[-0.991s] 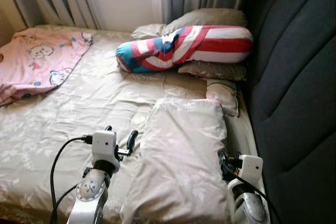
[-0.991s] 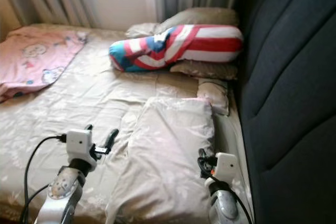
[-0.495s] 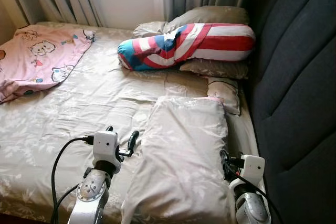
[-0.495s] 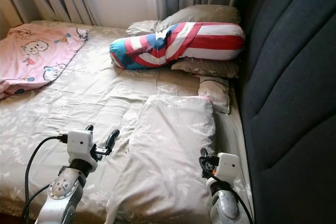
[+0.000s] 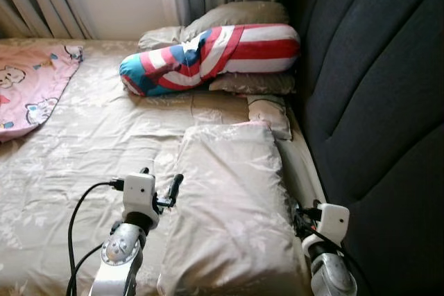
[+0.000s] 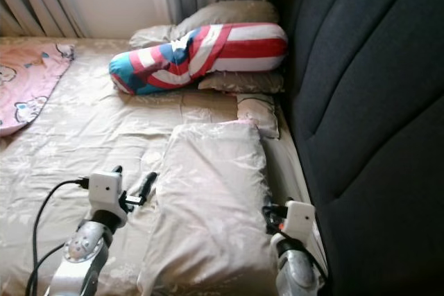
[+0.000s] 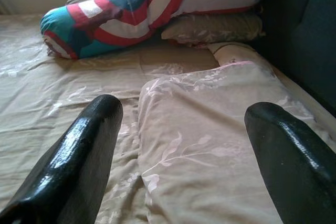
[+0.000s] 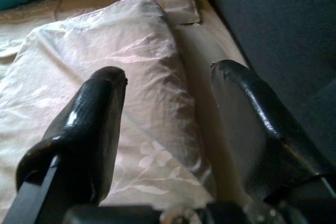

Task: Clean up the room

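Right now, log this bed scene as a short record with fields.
surface: bed with beige floral sheet
nearest item: large beige pillow, lying flat between the two arms
left gripper: jaws open, at the pillow's left edge
right gripper: jaws open, straddling the pillow's right edge by the headboard
far end: striped bolster on beige pillows
small cushion: beside headboard
far left: pink blanket

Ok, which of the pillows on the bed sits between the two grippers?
The large beige pillow, nearest the camera. The left gripper and right gripper flank it. The striped bolster and small pillow lie farther off.
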You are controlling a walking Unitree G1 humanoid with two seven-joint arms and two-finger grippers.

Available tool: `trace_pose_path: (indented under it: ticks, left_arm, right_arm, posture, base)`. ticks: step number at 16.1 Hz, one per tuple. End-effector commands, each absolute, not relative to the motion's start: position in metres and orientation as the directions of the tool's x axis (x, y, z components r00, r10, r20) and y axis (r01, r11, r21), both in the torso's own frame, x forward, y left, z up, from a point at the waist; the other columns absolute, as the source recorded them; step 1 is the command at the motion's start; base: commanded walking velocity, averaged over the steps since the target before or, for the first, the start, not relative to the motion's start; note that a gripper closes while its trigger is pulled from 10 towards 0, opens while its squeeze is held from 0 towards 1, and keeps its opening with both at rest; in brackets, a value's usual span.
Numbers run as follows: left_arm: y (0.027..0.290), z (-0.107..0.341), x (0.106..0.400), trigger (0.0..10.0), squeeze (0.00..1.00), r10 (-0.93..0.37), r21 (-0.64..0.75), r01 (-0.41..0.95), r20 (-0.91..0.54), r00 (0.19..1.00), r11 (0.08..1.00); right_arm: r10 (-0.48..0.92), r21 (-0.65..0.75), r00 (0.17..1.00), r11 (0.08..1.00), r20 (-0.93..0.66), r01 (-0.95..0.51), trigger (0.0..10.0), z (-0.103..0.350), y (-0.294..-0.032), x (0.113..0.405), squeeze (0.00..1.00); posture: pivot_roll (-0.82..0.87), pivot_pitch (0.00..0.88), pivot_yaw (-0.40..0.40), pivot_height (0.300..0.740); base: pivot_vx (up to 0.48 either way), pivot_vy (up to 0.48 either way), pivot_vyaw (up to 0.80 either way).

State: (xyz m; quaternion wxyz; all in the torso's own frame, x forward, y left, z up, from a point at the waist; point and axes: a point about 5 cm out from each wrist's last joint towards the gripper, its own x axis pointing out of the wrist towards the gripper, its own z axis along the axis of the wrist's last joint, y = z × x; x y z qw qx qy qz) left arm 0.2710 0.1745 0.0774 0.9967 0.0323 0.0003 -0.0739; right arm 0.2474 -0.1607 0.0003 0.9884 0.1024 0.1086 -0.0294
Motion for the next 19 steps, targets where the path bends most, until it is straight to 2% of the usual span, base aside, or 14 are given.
trace_pose_path:
  ticks: [1, 15, 19]
  left_arm:
    - [0.1729, 0.0776, 0.2713, 10.0, 0.00, -0.154, 0.081, 0.154, -0.008, 0.988, 0.985]
    - [0.1704, 0.0798, 0.2730, 10.0, 0.00, -0.158, 0.057, 0.157, 0.011, 0.987, 0.986]
    - [0.1701, 0.0801, 0.2735, 10.0, 0.00, -0.158, 0.058, 0.158, 0.006, 0.987, 0.986]
  right_arm:
    - [-0.046, 0.199, 0.971, 0.975, -0.235, 0.094, 10.0, -0.0023, -0.1627, 0.2455, 0.00]
    - [-0.072, 0.192, 0.976, 0.975, -0.204, 0.112, 10.0, 0.0024, -0.1666, 0.2472, 0.00]
    - [-0.071, 0.196, 0.977, 0.974, -0.202, 0.111, 10.0, 0.0031, -0.1659, 0.2482, 0.00]
  posture:
    - [0.00, 0.029, -0.010, 0.740]
    - [-0.01, 0.008, -0.005, 0.740]
    - [-0.01, 0.013, -0.007, 0.740]
  base:
    - [0.000, 0.000, 0.00]
    - [0.000, 0.000, 0.00]
    - [0.000, 0.360, 0.00]
